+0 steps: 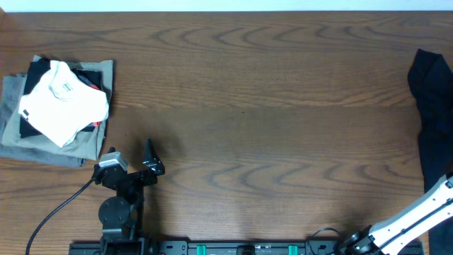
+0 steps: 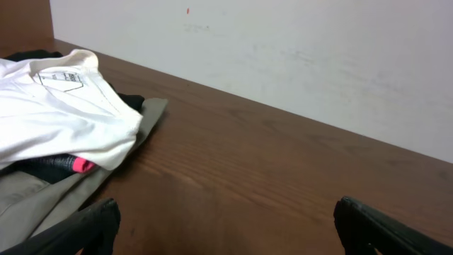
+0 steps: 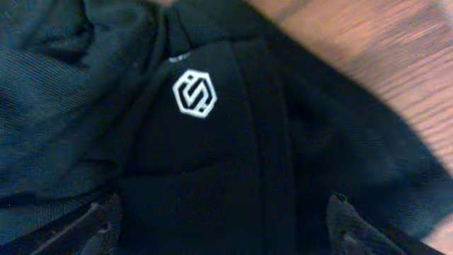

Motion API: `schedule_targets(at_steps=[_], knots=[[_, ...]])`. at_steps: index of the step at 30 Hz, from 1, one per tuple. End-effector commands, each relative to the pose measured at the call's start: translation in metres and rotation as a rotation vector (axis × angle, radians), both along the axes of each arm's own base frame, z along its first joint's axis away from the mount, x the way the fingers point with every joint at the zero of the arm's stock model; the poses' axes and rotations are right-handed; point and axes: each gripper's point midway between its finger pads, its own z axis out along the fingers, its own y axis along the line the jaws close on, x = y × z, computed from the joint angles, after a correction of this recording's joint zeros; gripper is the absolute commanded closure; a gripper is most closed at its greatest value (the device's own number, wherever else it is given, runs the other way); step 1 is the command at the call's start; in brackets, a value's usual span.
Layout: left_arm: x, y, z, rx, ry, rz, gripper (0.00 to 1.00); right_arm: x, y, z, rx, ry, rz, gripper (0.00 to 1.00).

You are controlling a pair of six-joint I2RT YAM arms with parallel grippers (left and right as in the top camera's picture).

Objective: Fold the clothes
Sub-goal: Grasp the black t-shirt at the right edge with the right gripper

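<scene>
1. Two arms stand at the near edge of the wooden table, one at the near left and one at the near right.
2. The left gripper is held well above bare wood at the near left, just right of a stack of folded garments. Its jaws stand wide apart with nothing between them. In the left wrist view its dark fingertips sit in the two lower corners, with only tabletop between.
3. The stack lies at the left edge of the table. A blue-grey folded garment is at the bottom, under a grey-olive one, and a white folded garment lies on top. Dark fabric and a small pink-red patch show between them.
4. The black T-shirt lies crumpled at the right edge of the table, partly cut off by the overhead view. It is well apart from the stack.
5. The right arm slants from the near right out of the overhead view, on the side where the shirt lies.
6. In the right wrist view the right gripper is close over the shirt, jaws spread wide, with black cloth filling the space between them. Whether the fingertips touch the fabric cannot be told.
7. A white hexagonal logo shows on the black cloth there, with a small pale tag just above it. Bare wood shows at the upper right.
</scene>
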Motion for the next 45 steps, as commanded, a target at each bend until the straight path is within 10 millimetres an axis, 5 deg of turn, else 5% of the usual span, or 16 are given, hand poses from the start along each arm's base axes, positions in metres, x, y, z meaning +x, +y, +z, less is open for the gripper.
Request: schedule_targets(at_steps=[1,8,19,28,38,45], knots=[[-0.001,0.003,-0.018,0.016,0.053,0.011,0.02,0.002,0.001,-0.009,0.027,-0.012,0.007,0.16],[-0.001,0.003,-0.019,0.016,0.054,0.011,0.02,0.003,-0.001,-0.008,0.021,-0.015,0.004,0.34],[-0.001,0.003,-0.018,0.016,0.053,0.011,0.02,0.0,-0.007,0.004,0.006,0.001,-0.037,0.49],[-0.001,0.003,-0.018,0.016,0.053,0.011,0.02,0.006,-0.004,0.028,0.017,0.009,-0.024,0.99],[-0.001,0.003,-0.018,0.016,0.053,0.011,0.02,0.053,0.064,0.037,0.221,-0.131,0.122,0.99],[-0.001,0.003,-0.018,0.016,0.053,0.011,0.02,0.1,0.146,0.04,0.314,-0.138,0.246,0.99]])
